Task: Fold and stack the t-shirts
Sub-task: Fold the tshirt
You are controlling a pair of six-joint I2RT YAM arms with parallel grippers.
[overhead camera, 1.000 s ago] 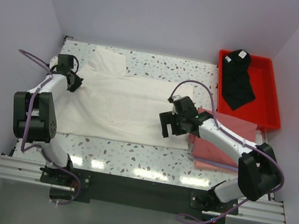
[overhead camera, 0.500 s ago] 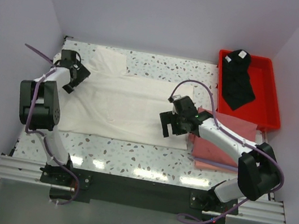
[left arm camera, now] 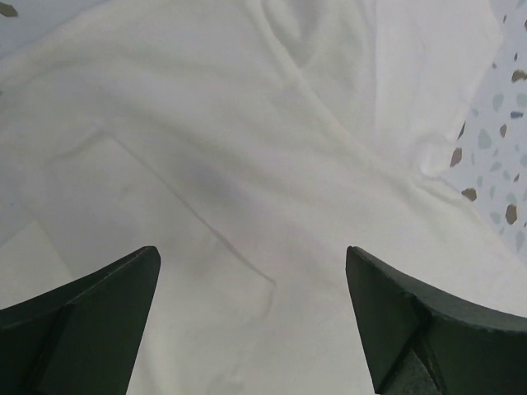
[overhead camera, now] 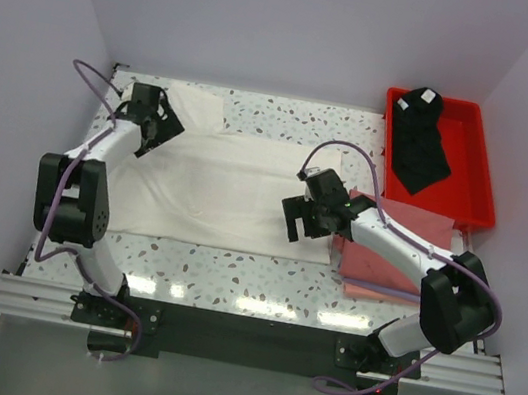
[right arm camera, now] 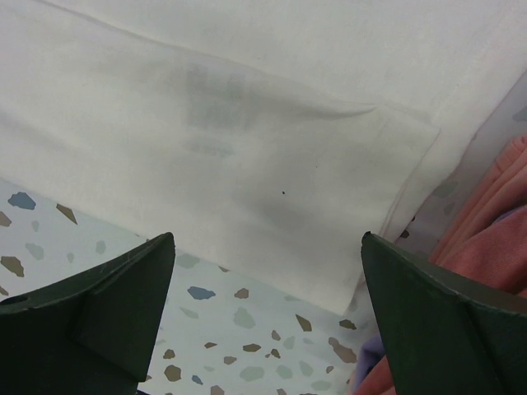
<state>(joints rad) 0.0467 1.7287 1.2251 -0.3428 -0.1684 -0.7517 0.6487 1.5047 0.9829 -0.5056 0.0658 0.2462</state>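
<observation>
A white t-shirt (overhead camera: 225, 186) lies spread flat across the table, plain side up, with no print showing. My left gripper (overhead camera: 165, 124) hovers open over its far-left sleeve area; in the left wrist view only white t-shirt cloth (left arm camera: 247, 123) lies between the fingers of the left gripper (left arm camera: 251, 255). My right gripper (overhead camera: 300, 224) stands open over the shirt's near-right corner (right arm camera: 362, 247), and the right gripper (right arm camera: 268, 239) holds nothing. Folded pink t-shirts (overhead camera: 391, 254) are stacked just right of it. A black t-shirt (overhead camera: 420, 143) lies in the red tray (overhead camera: 479, 183).
The red tray sits at the far right corner against the wall. The speckled tabletop (overhead camera: 232, 268) shows along the near edge and at the far middle (overhead camera: 298, 117). The edge of the pink stack (right arm camera: 494, 206) lies close beside my right finger.
My left gripper has opened, let go of the shirt's left edge, and swung away toward the far-left sleeve. The right arm has stayed still.
</observation>
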